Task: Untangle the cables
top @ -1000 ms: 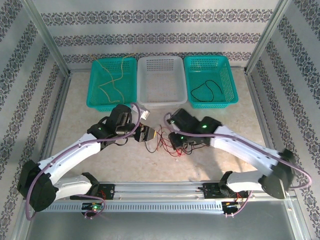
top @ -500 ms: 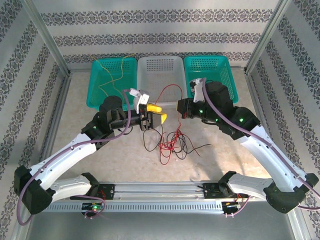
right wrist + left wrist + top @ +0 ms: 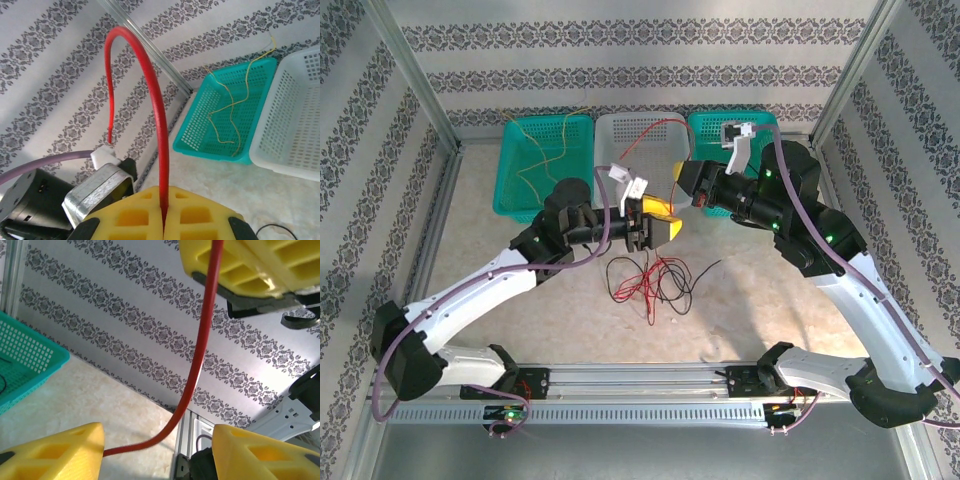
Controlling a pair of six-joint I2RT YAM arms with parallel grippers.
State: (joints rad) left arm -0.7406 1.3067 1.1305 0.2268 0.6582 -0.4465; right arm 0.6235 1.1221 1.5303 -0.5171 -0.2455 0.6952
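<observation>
The cables lie in a loose red and black tangle (image 3: 650, 280) on the table between the arms. One red cable (image 3: 655, 125) rises from it and arcs over the white basket. My right gripper (image 3: 678, 178) is raised above the tangle and shut on that red cable (image 3: 152, 85), which is pinched between its yellow fingers (image 3: 200, 215). My left gripper (image 3: 665, 220) hovers just below and left of it, open. The red cable (image 3: 192, 375) runs through the wide gap of my left gripper (image 3: 158, 440) and brushes the left finger (image 3: 55, 452). A yellow cable (image 3: 545, 160) lies in the left teal basket.
Three baskets stand in a row at the back: a teal one (image 3: 510, 165) on the left, a white one (image 3: 640, 135) in the middle, a teal one (image 3: 712, 125) partly behind my right arm. Metal frame posts and patterned walls close in the sides.
Both grippers have risen from the tangle and moved toward the baskets. The right one has drawn the red cable up into a tall arc, and the tangle has spread out below.
</observation>
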